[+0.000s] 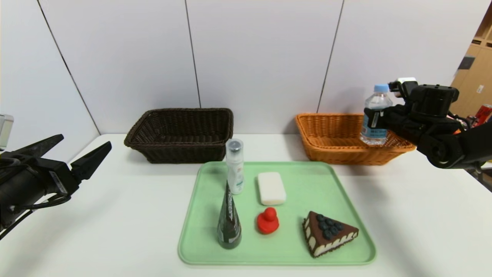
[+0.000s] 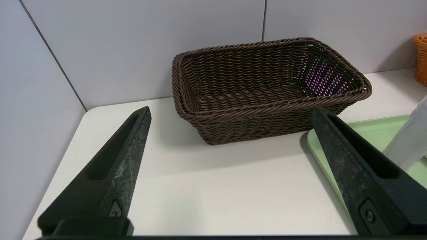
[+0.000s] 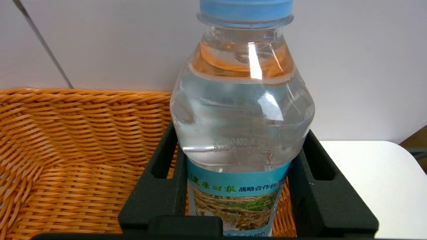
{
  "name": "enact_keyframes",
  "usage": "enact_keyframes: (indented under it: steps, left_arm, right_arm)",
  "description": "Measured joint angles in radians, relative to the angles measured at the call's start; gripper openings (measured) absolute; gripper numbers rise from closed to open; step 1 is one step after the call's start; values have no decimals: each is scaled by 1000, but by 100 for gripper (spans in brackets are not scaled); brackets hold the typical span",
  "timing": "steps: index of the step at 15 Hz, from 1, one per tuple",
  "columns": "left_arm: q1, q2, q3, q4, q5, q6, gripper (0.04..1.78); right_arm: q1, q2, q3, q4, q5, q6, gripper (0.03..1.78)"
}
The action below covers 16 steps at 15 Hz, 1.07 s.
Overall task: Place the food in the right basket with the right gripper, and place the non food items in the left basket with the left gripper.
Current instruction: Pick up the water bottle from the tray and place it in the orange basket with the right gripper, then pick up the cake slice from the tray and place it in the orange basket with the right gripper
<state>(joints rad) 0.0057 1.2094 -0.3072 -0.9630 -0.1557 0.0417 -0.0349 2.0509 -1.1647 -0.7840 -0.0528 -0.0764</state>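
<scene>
My right gripper point(image 1: 374, 117) is opening around the clear water bottle point(image 1: 375, 115), which stands upright in the orange basket point(image 1: 330, 142). In the right wrist view the fingers point(image 3: 160, 180) are around the bottle point(image 3: 242, 110) at its blue label, with the basket point(image 3: 66, 150) below. My left gripper point(image 1: 82, 152) is open and empty at the table's left edge, apart from the dark brown basket point(image 1: 180, 132), which also shows in the left wrist view point(image 2: 267, 90). The cake slice point(image 1: 326, 232), soap bar point(image 1: 271, 187), spray bottle point(image 1: 235, 166), dark cone tube point(image 1: 229, 223) and red duck point(image 1: 268, 221) sit on the green tray point(image 1: 346, 254).
Both baskets stand at the back of the white table against the wall. The tray lies at front centre. Bare table lies between my left gripper point(image 2: 230, 113) and the tray's corner point(image 2: 383, 130). Shelving shows at far right point(image 1: 476, 77).
</scene>
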Motion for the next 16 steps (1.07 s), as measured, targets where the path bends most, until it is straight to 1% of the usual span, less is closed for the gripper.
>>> enact_keyframes:
  steps: [1,2,6,8,9,12,16]
  left_arm:
    - [0,0,0,0,0,0,169]
    - [0,-1,0,0,0,0,169]
    - [0,-3,1,0,0,1,169]
    - [0,-4,1,0,0,0,169]
    - [0,-4,1,0,0,0,169]
    - [0,-5,2,-1,0,-1,169]
    - [1,-6,7,0,2,-5,169]
  right_arm:
    - [1,-2,3,-2,-8,0,82]
    - [0,-4,5,-2,-14,-1,88]
    - [0,-16,22,-11,-16,-3,121]
    - [0,-21,32,-37,-17,-2,133]
    - [-1,-25,38,-34,-17,-3,137]
    - [3,-51,79,-41,-5,-6,148]
    - [34,-191,160,7,5,8,157]
